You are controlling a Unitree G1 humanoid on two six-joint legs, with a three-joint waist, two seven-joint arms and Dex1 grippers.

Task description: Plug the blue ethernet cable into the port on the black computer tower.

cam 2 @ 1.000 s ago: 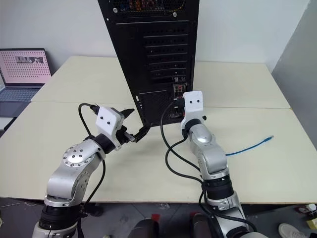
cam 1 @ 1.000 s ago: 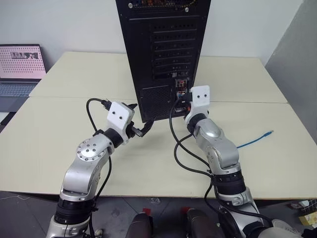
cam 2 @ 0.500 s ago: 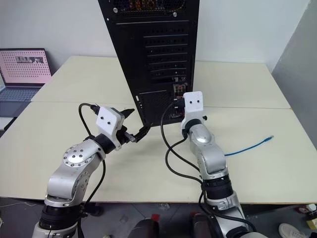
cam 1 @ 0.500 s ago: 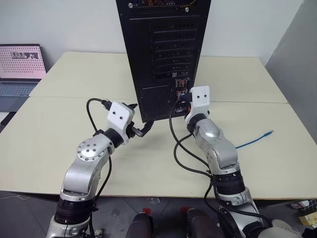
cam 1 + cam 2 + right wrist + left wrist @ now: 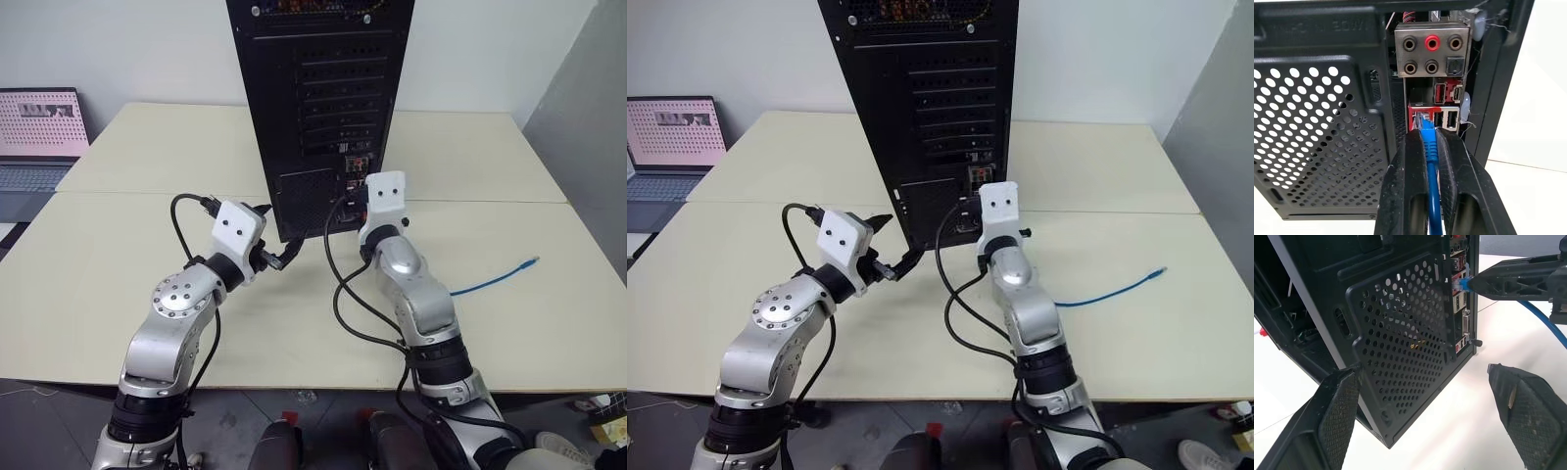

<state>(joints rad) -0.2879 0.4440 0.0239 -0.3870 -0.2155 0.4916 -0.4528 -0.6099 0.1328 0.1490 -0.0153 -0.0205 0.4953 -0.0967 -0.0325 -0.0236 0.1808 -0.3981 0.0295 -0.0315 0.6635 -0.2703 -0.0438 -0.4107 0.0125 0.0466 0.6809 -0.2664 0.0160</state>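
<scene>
Now the right hand (image 5: 1429, 142) pinches the thin blue ethernet cable (image 5: 1428, 142), plug pointing straight at the perforated black computer tower (image 5: 1317, 122); left hand (image 5: 1425, 426) is wide.

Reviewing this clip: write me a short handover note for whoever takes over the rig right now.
Right gripper: shut on the blue ethernet cable, plug tip at the red-framed port on the black computer tower; full seating cannot be told.
Left gripper: open, holding nothing, beside the tower's lower mesh vent.
Cable's free end lies on the table.
Left: confirm the plug is fully in, then release.
</scene>
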